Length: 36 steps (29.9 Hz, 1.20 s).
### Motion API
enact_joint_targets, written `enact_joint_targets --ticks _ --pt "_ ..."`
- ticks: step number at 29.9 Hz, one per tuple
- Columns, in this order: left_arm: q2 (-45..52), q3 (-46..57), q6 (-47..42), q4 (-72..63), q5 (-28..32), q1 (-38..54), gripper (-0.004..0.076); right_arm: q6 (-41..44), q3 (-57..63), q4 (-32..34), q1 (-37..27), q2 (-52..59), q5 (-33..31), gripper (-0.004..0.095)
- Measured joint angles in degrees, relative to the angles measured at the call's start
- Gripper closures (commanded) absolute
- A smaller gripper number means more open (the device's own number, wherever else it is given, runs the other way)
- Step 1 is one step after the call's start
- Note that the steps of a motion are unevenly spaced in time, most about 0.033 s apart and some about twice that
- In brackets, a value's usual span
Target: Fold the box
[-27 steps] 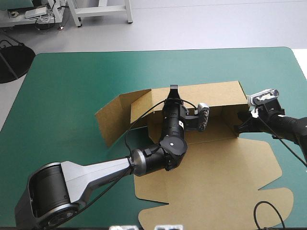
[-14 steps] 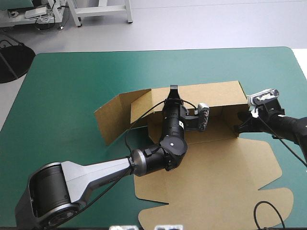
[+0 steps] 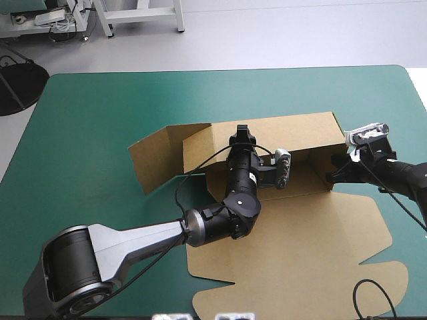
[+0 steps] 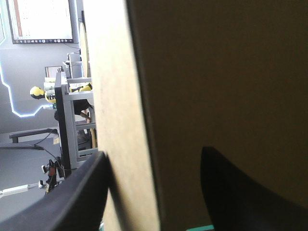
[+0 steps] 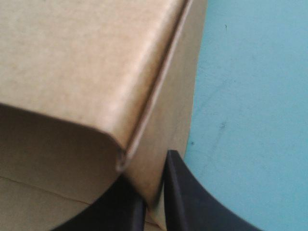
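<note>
The right gripper [image 5: 153,185] is clenched tight on the right end wall of the box [image 3: 300,133]. The left gripper [image 4: 154,159] stands parted astride the rear wall, gripping nothing. The box lies mid-frame in the high view, long axis left to right, with one flap splayed left and the lid panel flat toward lower right. Bare teal-green cover [image 3: 100,120] surrounds it.

Table [image 3: 100,120] with teal-green cover, partly folded brown box [image 3: 300,247] lying right of centre
</note>
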State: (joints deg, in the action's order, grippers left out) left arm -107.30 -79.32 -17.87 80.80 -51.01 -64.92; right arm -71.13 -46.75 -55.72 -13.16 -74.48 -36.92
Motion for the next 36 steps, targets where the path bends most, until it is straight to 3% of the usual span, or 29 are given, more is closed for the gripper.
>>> enact_joint_targets --ticks 15,23,29,34,36 --pt "-0.7 0.8 -15.9 9.5 -4.9 -7.4 0.0319 2.4 0.0 0.6 -0.1 -0.1 0.7 0.0918" --pt "-0.7 0.9 -18.2 10.0 -9.9 -11.5 0.0377 3.6 -0.1 1.4 -0.1 -0.1 0.9 0.0919" --pt "-0.7 0.9 -18.3 9.5 -12.9 -16.8 0.0482 4.2 -0.1 1.6 -0.1 -0.1 1.0 0.0919" --pt "-0.7 0.9 -18.4 9.2 -13.1 -20.5 0.0731 4.7 -0.1 1.8 -0.1 -0.1 1.1 0.0919" --pt "-0.7 0.9 -18.4 9.2 -13.0 -21.0 0.0724 4.8 -0.1 1.8 -0.1 -0.1 1.1 0.0919"
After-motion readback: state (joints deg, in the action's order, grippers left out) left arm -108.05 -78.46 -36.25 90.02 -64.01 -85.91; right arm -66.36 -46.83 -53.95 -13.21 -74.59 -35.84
